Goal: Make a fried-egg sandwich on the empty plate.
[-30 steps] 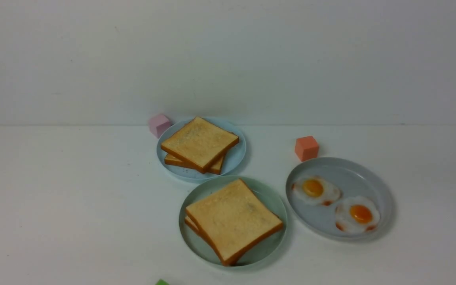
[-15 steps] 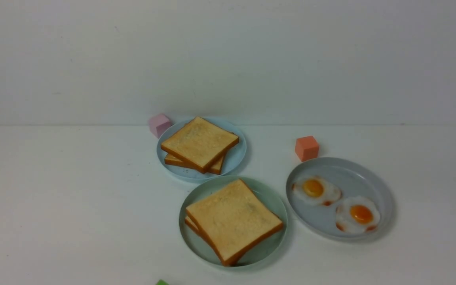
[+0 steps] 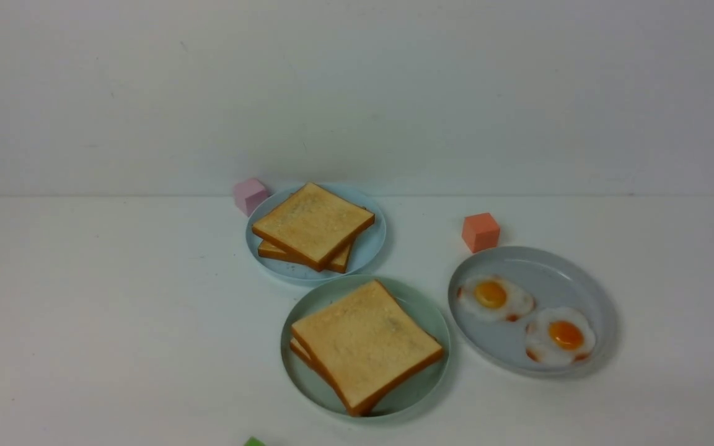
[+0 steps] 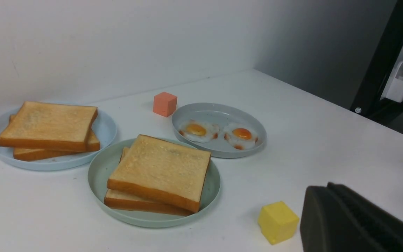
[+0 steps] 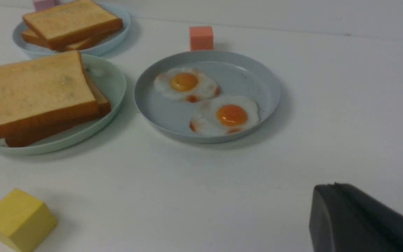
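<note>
The sandwich [image 3: 366,345] sits on the mint-green plate [image 3: 425,308] near the front middle of the white bench [image 3: 115,322]: two square golden toast slices with darker crusts, stacked slightly askew, so a corner of the lower slice peeks out on the robot's left. No egg white shows between the slices from the front; in the right wrist view a pale patch [image 5: 94,71] shows at the stack's far edge, too small to tell.

Just behind that plate, almost touching its rim, a smaller light-blue plate [image 3: 370,248] holds two more plain toast slices [image 3: 312,225], also stacked askew. A pink cube [image 3: 249,195] stands at that plate's far left edge.

To the right of the mint-green plate, close but apart, a grey plate [image 3: 549,272] carries two fried eggs [image 3: 527,317] with orange yolks, side by side and barely apart. An orange cube [image 3: 480,231] stands just behind this plate.

A yellow cube [image 4: 277,222] lies on the bench nearer the robot, clear of the plates. A sliver of something green [image 3: 253,441] shows at the front view's lower edge.

The left pincer [image 4: 327,187] and the right pincer [image 5: 334,185] each appear only as a dark block at a corner of their own wrist view, jaws pressed together, empty, well apart from the plates.
</note>
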You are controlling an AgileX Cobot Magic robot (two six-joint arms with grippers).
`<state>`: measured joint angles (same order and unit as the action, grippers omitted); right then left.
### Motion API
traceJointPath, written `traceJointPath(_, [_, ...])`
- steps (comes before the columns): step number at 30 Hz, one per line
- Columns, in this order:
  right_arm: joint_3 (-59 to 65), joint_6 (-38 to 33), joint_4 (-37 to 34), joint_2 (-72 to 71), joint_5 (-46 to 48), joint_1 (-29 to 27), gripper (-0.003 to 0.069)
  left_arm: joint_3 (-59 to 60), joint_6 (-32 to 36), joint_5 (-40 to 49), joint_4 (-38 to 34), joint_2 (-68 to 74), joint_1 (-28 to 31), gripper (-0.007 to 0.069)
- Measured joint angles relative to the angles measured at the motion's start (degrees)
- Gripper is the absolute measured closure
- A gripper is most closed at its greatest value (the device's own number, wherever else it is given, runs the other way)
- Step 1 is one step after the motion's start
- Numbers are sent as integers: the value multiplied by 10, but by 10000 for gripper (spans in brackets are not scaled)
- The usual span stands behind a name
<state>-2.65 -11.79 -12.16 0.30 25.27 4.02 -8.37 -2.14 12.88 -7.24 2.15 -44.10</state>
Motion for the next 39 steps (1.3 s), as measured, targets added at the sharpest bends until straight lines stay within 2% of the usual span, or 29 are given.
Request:
traceJointPath(10, [35, 109, 90, -9, -28, 0, 670, 0, 0, 2, 0, 1, 0, 621])
traceJointPath(39, [35, 118, 102, -9, -28, 0, 654, 0, 0, 0, 4, 1, 0, 594])
